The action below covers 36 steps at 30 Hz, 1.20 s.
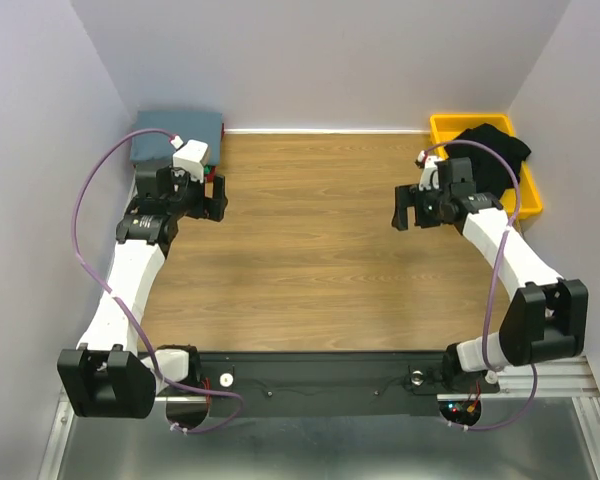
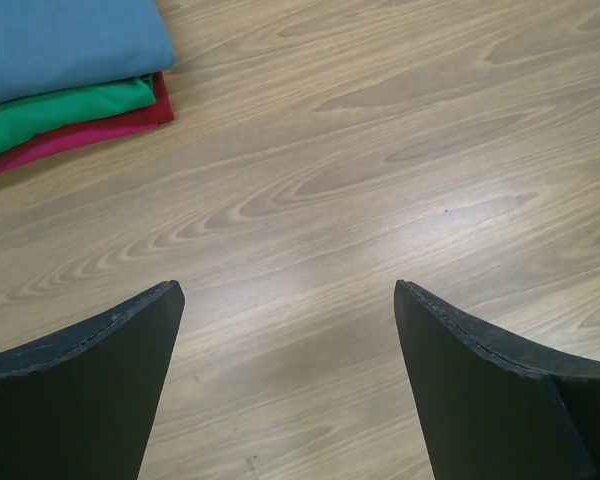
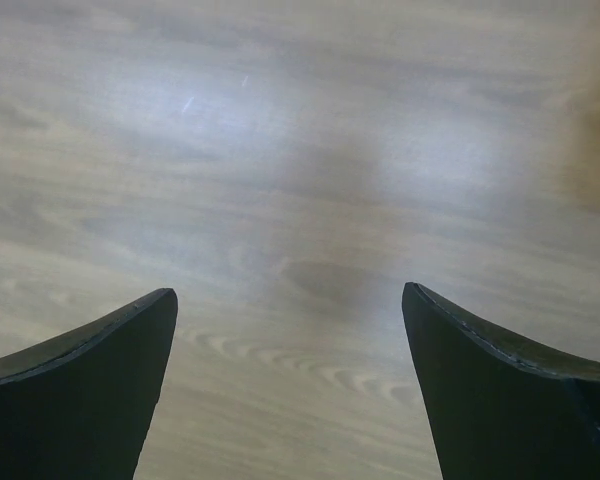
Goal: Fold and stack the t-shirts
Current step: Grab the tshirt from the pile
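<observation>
Wood-grain table [image 1: 310,250], shiny. Left gripper [image 2: 285,285] jaws wide apart, holding nothing; right gripper [image 3: 288,290] same. Upper left: 3 folded soft tees stacked, grey-blue shirt [image 2: 70,40] over green shirt [image 2: 60,110] over red shirt [image 2: 80,135]. Upper right: crumpled black shirt [image 1: 495,148] in yellow plastic bin [image 1: 530,197].

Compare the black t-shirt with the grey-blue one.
The black t-shirt lies crumpled, the grey-blue t-shirt is folded flat. The black t-shirt sits in the yellow bin at far right; the grey-blue t-shirt tops the green tee and red tee at far left. Neither is gripped.
</observation>
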Tool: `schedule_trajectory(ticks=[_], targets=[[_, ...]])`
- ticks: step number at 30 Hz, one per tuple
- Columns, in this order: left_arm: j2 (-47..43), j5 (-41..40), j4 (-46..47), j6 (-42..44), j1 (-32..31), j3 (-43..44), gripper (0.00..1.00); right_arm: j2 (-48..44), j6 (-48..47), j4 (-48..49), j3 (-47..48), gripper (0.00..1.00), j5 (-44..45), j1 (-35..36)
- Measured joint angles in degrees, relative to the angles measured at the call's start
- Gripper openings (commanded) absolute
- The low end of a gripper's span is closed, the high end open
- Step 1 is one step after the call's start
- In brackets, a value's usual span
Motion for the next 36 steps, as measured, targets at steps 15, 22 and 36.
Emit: schedule_trajectory(ticks=[15, 22, 36], targets=[[14.8, 4.4, -5.2, -3.1, 0.0, 17.6, 0.99, 30.4, -3.4, 4.8, 36.8, 1.00, 11.9, -17.0], [17.5, 3.7, -7.3, -2.5, 0.0, 18.6, 0.99, 49.9, -3.1, 6.6, 51.8, 1.00, 17.5, -21.9], [17.6, 2.6, -7.5, -0.7, 0.0, 18.5, 0.99, 66.4, -1.8, 6.7, 66.6, 0.83, 21.5, -22.1]])
